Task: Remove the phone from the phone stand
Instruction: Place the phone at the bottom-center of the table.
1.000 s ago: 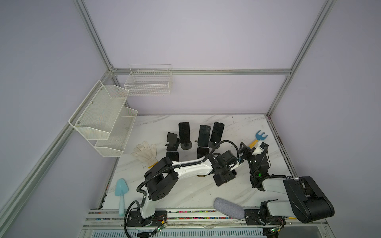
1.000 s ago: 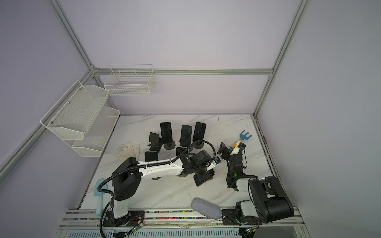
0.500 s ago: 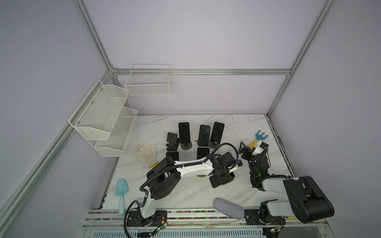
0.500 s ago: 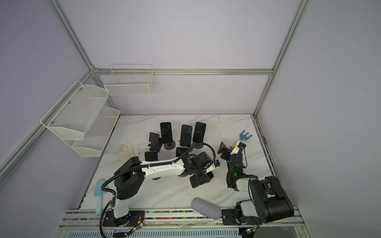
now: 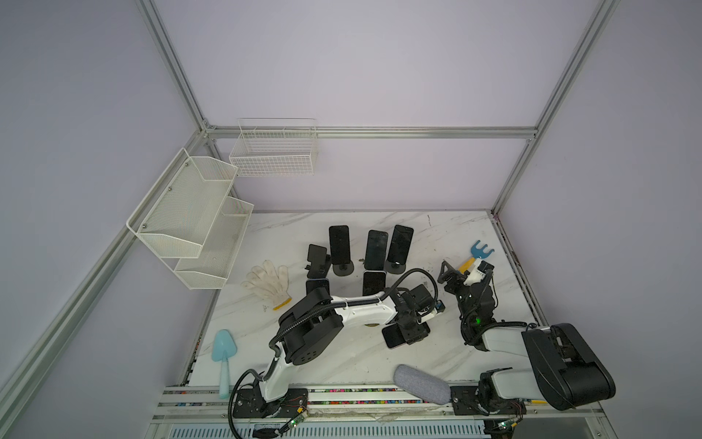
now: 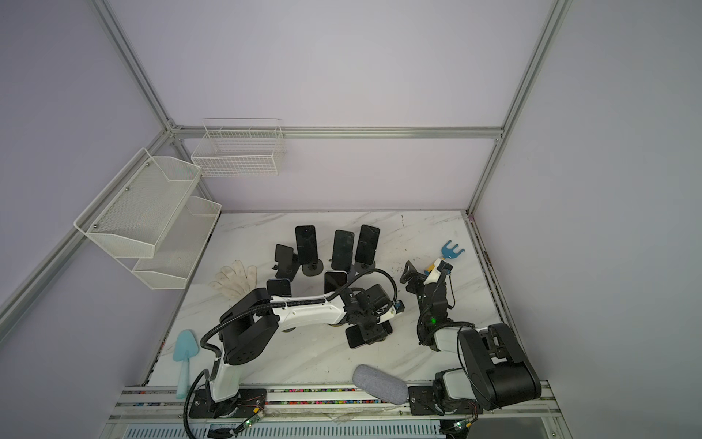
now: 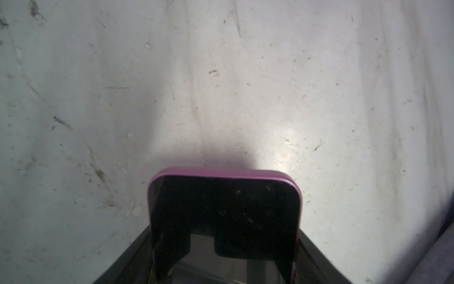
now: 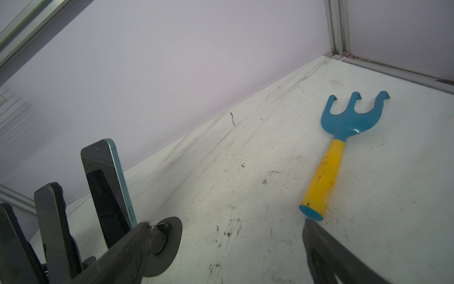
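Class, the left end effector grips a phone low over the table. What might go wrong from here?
1. The left end effector clamps the phone with much of it sticking out, so it may pivot or slip during set-down.
2. The left arm passes close by the standing phones; a careless retreat might topple one.

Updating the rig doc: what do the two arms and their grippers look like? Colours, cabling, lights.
Both arms pair white link shells with black joint housings. The left arm carries a black ribbed conduit from its base along the link and a looping black cable at the wrist. The right arm shows a green light on a black joint. The left gripper and right gripper are black.
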Robot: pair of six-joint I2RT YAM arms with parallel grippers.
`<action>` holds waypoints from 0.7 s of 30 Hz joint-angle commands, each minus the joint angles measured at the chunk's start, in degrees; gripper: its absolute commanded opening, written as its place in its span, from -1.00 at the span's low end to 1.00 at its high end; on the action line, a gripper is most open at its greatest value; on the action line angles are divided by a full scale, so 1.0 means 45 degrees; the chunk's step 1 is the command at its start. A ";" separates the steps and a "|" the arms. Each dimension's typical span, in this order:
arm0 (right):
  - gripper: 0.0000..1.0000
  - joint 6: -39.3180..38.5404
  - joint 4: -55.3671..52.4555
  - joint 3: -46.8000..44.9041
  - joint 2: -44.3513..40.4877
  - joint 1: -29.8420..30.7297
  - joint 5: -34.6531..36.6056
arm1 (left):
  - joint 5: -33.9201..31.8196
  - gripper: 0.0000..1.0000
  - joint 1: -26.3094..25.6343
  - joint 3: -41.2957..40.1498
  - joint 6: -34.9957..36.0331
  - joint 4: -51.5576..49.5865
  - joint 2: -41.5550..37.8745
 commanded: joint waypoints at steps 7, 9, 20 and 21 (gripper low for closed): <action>0.95 0.0014 -0.0078 0.0392 0.0075 -0.0034 0.0078 | 0.0399 0.26 0.0019 -0.0263 0.0104 0.0140 0.0348; 0.95 0.0013 -0.0127 0.0414 0.0075 -0.0032 0.0091 | 0.0399 0.26 0.0009 -0.0153 0.0152 0.0117 0.0496; 0.95 0.0189 0.0233 0.0164 0.0054 -0.0044 0.0447 | 0.0026 0.29 0.0010 0.0489 0.0136 -0.0674 0.0724; 0.95 0.0170 0.0214 0.0167 0.0055 -0.0040 0.0400 | 0.0150 0.30 -0.0013 0.0524 0.0132 -0.0683 0.0703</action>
